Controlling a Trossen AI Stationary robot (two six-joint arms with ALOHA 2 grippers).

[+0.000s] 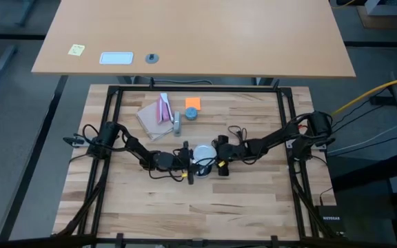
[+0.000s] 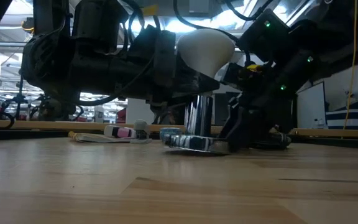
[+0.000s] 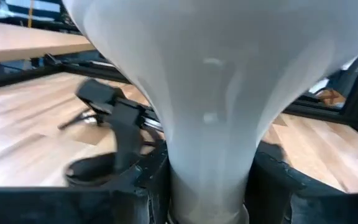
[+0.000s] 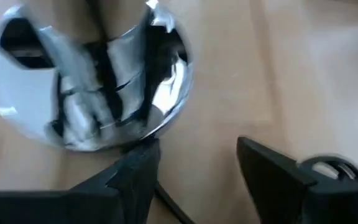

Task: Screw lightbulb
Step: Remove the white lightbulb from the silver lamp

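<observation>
step: threading in | lightbulb (image 2: 205, 48) mid-table, upright over socket (image 2: 194, 142) | left gripper (image 3: 207, 193) clamped on its neck | right gripper (image 4: 197, 165) fingers apart beside socket base | I'd keep bulb plumb, twist gently

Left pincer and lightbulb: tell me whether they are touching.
Touching. The left wrist view shows the lightbulb narrowing to its neck, and the left pincer has dark fingers pressed against that neck on both sides.
</observation>
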